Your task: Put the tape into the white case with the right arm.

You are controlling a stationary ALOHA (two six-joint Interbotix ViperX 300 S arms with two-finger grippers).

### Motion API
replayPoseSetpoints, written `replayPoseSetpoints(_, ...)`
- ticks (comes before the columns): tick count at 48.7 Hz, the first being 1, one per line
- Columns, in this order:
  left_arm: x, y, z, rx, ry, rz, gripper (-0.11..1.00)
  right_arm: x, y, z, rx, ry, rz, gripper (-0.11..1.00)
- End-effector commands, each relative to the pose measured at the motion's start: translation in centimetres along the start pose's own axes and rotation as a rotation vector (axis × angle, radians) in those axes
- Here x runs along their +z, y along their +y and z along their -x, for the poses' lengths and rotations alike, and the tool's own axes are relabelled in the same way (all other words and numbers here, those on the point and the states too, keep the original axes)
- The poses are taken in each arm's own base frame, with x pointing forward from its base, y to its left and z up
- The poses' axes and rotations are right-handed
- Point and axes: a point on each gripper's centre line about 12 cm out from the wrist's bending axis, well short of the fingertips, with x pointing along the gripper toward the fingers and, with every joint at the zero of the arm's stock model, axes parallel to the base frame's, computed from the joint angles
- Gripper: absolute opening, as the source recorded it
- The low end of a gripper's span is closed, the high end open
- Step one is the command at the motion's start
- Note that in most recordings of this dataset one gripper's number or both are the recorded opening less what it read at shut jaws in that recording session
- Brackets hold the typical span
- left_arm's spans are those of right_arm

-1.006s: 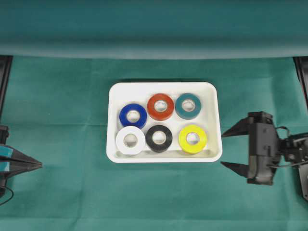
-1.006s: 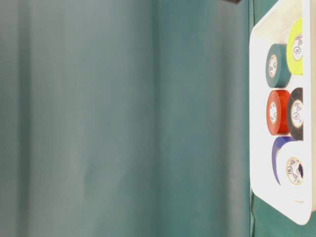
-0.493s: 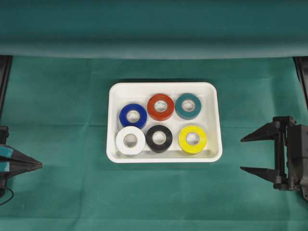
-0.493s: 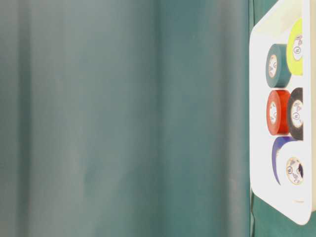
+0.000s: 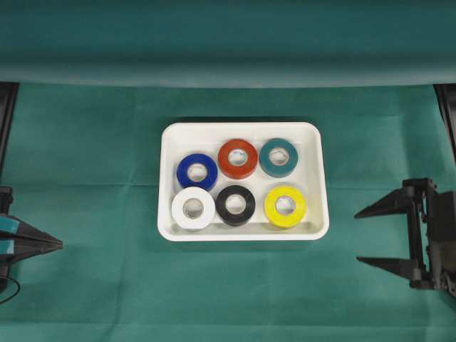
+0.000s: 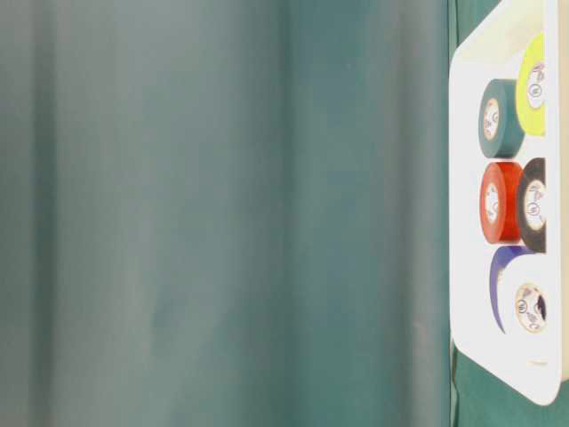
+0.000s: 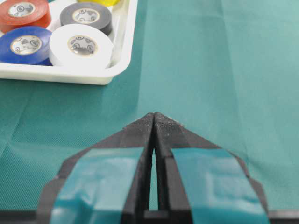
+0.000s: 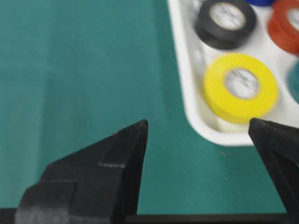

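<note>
The white case (image 5: 243, 231) lay on the green cloth (image 5: 85, 142) in the middle of the overhead view, its long axis running left to right there, its rim unbroken and its open face upward. Six rolls of tape lay flat inside it, holes upward, in two rows of three. The far row held the blue tape (image 5: 197, 172), the red tape (image 5: 238, 157) and the teal tape (image 5: 278, 157); the near row held the white tape (image 5: 193, 208), the black tape (image 5: 236, 204) and the yellow tape (image 5: 286, 206). The blue and white rolls touched or nearly touched, and the black roll sat just beside the white one. The yellow roll lay close to the case's right-hand wall and near front corner. The far strip of the case, behind the red and teal rolls, was bare white. The right gripper (image 5: 367, 237), all black, stood well apart from the case at the right edge of the overhead view, its two pointed prongs spread wide and aimed toward the case, with nothing between them. The left gripper (image 5: 57, 245), marked with teal bands, rested at the left edge, well apart from the case, its prongs pressed together to a single point, gripping nothing.
</note>
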Motion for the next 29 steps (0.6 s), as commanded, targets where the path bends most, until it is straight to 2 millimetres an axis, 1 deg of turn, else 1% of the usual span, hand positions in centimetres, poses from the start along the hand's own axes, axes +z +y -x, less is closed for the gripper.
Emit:
replayPoseSetpoints(1, 0.7, 0.0, 0.0, 0.001, -0.014, 0.0, 0.0, 0.4, 0.8, 0.0, 0.048, -0.027, 0.015, 0.59)
replayPoseSetpoints(10, 0.6, 0.0, 0.0, 0.001, -0.012, 0.0, 0.0, -0.1, 2.1, 0.3, 0.111, -0.027, 0.046, 0.59)
replayPoseSetpoints(21, 0.6, 0.0, 0.0, 0.001, -0.012, 0.0, 0.0, -0.3, 3.5, 1.5, 0.19, -0.068, 0.081, 0.59)
replayPoseSetpoints(29, 0.7, 0.0, 0.0, 0.001, -0.015, 0.0, 0.0, -1.2, 3.6, 2.3, 0.208, -0.089, 0.09, 0.59)
